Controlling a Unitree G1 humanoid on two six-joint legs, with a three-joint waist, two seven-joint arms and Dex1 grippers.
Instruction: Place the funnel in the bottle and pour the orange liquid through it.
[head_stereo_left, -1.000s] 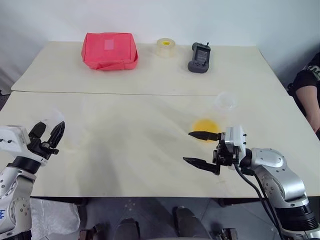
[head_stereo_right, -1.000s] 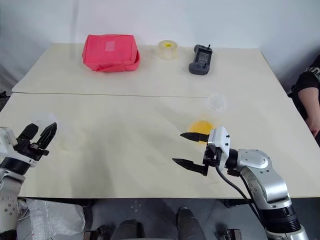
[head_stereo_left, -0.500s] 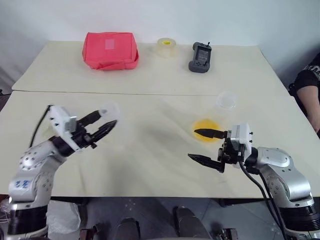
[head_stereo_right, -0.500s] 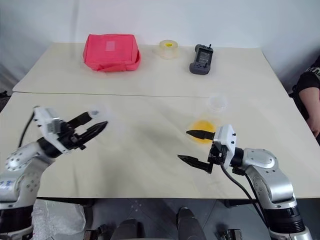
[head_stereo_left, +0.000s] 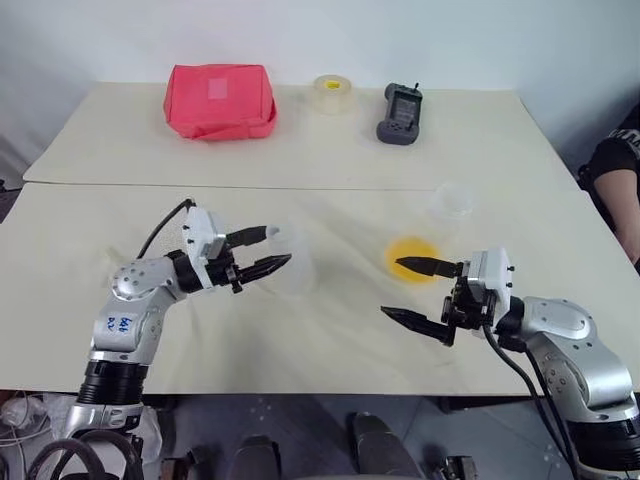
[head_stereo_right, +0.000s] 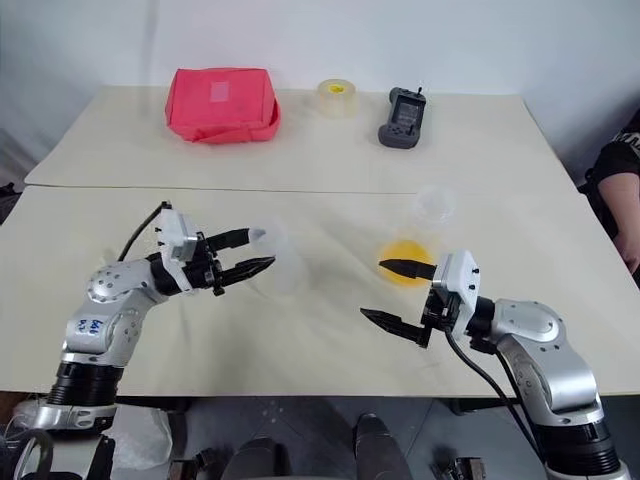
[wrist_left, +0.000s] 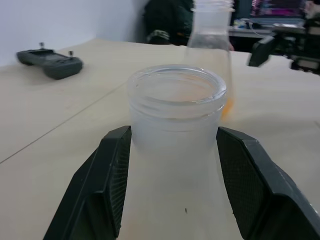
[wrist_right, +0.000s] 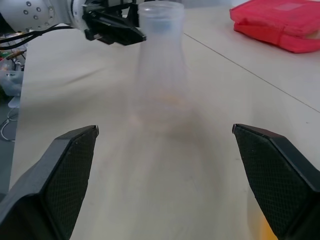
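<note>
Nearest you, your right gripper (head_stereo_left: 423, 295) hangs wide open over the table (head_stereo_left: 330, 335), gripping nothing, pointed toward the bottle (wrist_right: 159, 75). The bottle stands upright on the table, left of that gripper, and your left gripper (head_stereo_left: 265, 250) has its two fingers (wrist_left: 114, 180) clamped on the bottle's neck. Just right of the bottle sits the orange liquid (head_stereo_left: 412, 254) in its clear flask. Beyond the bottle, along the far edge: a red pouch (head_stereo_left: 219, 101), a tape roll (head_stereo_left: 331, 93) and a dark handset (head_stereo_left: 399, 115).
</note>
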